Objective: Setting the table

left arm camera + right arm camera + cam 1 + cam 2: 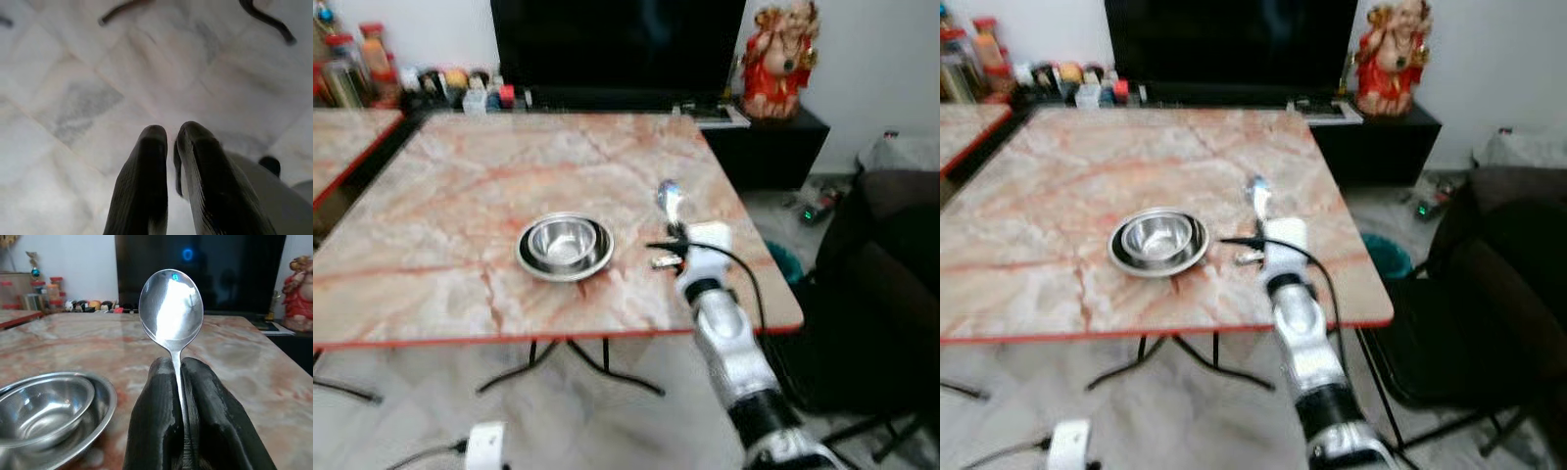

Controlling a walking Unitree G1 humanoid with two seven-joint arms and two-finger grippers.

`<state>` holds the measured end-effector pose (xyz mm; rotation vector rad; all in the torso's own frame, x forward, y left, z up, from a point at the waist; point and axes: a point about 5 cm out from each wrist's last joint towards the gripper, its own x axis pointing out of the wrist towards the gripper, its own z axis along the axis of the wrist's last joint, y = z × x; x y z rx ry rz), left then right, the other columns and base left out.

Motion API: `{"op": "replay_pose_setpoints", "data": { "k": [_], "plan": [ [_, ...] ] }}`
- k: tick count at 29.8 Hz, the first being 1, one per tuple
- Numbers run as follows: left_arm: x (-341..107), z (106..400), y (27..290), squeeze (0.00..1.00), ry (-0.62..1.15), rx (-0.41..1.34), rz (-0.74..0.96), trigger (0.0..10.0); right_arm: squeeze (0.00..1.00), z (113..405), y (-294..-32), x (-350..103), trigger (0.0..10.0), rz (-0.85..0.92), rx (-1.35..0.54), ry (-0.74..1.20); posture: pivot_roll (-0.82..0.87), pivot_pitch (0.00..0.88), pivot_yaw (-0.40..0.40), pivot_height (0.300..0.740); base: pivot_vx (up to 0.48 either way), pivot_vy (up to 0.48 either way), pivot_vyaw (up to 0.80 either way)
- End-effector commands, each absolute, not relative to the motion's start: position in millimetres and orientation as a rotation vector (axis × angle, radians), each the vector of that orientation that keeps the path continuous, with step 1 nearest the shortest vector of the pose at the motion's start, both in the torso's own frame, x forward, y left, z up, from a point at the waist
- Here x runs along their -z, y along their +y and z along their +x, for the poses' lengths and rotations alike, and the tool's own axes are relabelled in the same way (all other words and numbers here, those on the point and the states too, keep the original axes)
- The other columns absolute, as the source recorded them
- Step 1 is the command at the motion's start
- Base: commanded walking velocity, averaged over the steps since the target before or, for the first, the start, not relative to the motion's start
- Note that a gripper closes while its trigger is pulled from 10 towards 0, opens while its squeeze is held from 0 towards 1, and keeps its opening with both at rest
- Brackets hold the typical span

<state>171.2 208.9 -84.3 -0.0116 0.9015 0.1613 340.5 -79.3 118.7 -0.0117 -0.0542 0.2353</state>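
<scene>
Marble-patterned table [460, 196] with a red edge filled most of the frame in the eye views, from upper left to lower right. Black TV screen [617, 44] stood behind it at top centre, on a dark low cabinet [773, 147]. Dark chair or sofa [891, 284] sat at the right edge of the frame. Right arm [734, 362] came up from the lower right, silver with a black cable running along it. Red and gold figurine [781, 59] stood upper right on the cabinet. Row of jars and small bottles [372, 73] sat at upper left behind the table, blurred.

Steel bowl [564, 243] sat inside a shallow steel plate [530, 262] at frame centre, on the table. Right gripper [182, 396] was just right of the bowl over the table, fingers [156, 421] clamped narrow on the handle of a spoon [171, 308], spoon bowl pointing away from the robot toward the TV. Spoon was beside the steel bowl, not touching it.

Left gripper [171, 147] hung over pale tiled floor [73, 98], fingers nearly together with a thin gap, holding nothing. Part of it showed white at the bottom left of the left eye view.
</scene>
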Motion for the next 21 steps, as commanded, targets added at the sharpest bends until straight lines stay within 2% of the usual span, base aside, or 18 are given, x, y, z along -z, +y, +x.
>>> {"op": "replay_pose_setpoints", "data": {
  "k": [1,9,21],
  "plan": [
    [84.9,173.0,201.0,0.00,0.901,-0.148,-0.028,10.0,0.00,342.6,-88.7,-123.1,10.0,-0.012,-0.208,-0.071,0.00,0.000,-0.025,0.714,0.352,0.000,0.00],
    [85.0,172.4,201.6,0.00,0.902,-0.148,-0.025,10.0,0.00,340.8,-85.3,-119.5,10.0,-0.016,-0.213,-0.047,0.00,0.000,-0.022,0.714,0.344,0.000,0.00],
    [87.4,166.6,203.0,0.00,0.920,-0.146,-0.024,10.0,0.00,340.0,-82.2,-94.7,10.0,-0.046,-0.124,0.158,0.01,0.000,-0.020,0.714,0.000,0.000,0.00]
  ]
}}
